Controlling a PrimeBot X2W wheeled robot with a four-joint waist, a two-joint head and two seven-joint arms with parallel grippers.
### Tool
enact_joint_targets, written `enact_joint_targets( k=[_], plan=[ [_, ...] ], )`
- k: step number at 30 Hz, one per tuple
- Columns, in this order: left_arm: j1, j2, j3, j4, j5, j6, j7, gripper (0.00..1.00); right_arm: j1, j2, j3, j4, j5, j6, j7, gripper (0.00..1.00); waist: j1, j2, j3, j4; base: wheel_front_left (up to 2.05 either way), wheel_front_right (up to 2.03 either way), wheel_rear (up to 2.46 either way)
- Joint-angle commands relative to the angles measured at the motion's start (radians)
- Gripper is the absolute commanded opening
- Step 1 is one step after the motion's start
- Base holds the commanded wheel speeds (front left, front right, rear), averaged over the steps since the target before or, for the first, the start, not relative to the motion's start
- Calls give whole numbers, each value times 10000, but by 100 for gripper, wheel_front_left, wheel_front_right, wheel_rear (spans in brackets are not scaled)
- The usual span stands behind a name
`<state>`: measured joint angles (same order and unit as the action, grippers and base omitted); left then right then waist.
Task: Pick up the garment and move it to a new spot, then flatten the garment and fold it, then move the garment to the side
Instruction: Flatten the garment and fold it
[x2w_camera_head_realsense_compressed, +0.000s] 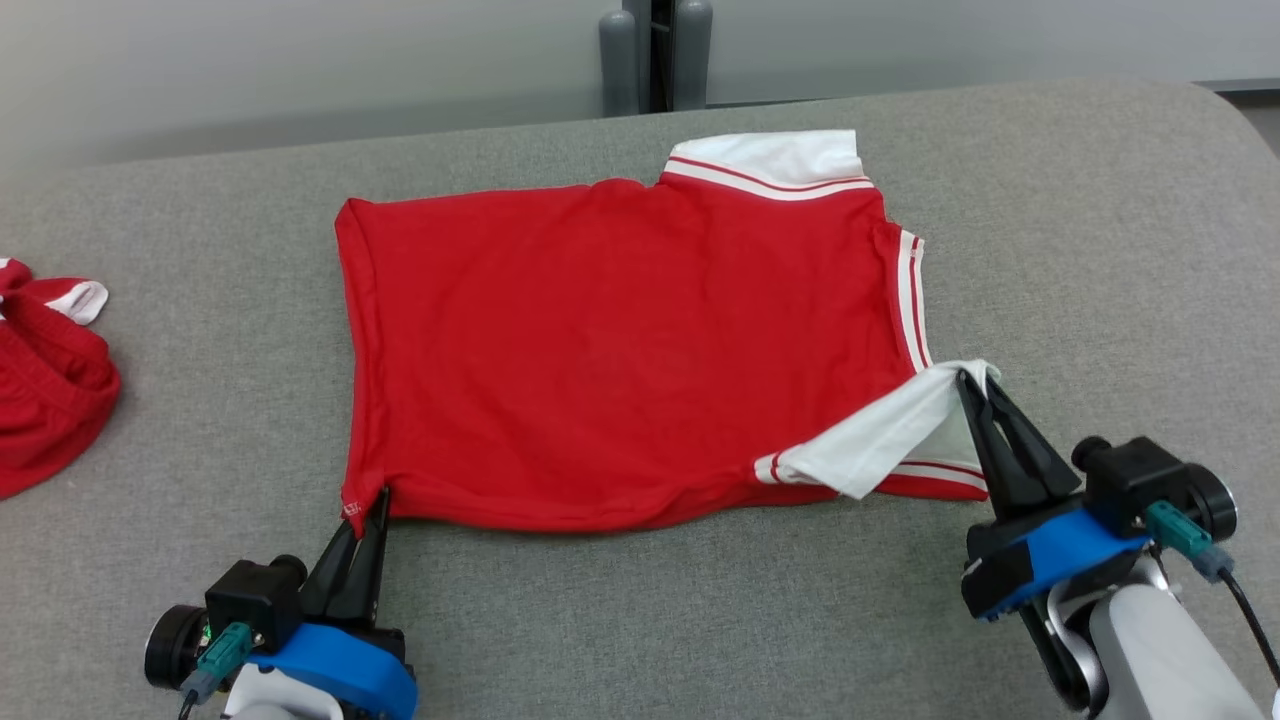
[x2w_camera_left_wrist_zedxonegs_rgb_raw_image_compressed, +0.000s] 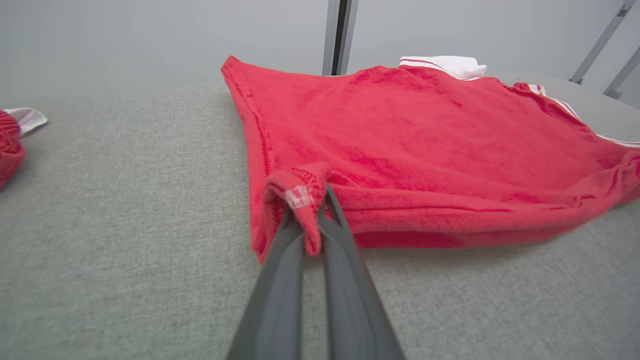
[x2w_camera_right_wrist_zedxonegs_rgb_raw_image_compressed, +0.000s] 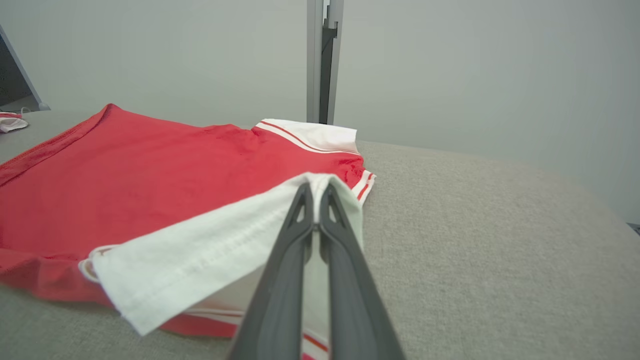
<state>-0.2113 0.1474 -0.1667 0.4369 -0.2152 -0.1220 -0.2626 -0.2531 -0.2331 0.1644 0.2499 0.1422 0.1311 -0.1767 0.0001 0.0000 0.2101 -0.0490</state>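
Lying spread: red, white-trimmed garment

Red shirt, left pincer gripping corner, right pincer gripping flap

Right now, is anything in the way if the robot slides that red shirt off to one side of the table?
To the robot's left, a crumpled red garment lies at the table edge, apart from the shirt. To the right, nothing visible lies in the way.
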Motion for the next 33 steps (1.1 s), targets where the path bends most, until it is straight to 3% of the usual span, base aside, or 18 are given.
enact_joint_targets(
  k=[1,15,16,17,18,24,33],
  plan=[
    [-219,88,-52,57,66,-19,-31,0,-440,-62,27,296,-24,-7,-109,0,-1,0,171,-15,0,0,0],
    [-1396,428,-432,498,-102,-78,-31,0,-3403,260,271,3564,-206,-7,-798,0,-1,0,818,-6,0,0,0],
    [-1421,432,-431,515,-111,-80,-31,29,-3502,281,270,3711,-221,-7,-814,32,-1,0,824,-8,0,0,0],
    [-1454,437,-410,512,-100,-80,-31,63,-3585,318,253,3820,-232,-7,-832,55,-1,0,827,-7,0,0,0],
    [-1464,439,-390,506,-84,-76,-31,100,-3612,353,249,3901,-250,-7,-861,100,-1,0,816,-16,0,0,0],
    [-1188,312,-165,258,-79,32,-31,100,-3100,317,-108,3731,-209,-6,-884,100,-1,0,692,-38,0,0,0],
    [-484,105,167,268,-77,62,-31,100,-1065,305,-794,2622,-378,-6,-871,100,-1,0,395,-109,0,0,0]
  ],
)
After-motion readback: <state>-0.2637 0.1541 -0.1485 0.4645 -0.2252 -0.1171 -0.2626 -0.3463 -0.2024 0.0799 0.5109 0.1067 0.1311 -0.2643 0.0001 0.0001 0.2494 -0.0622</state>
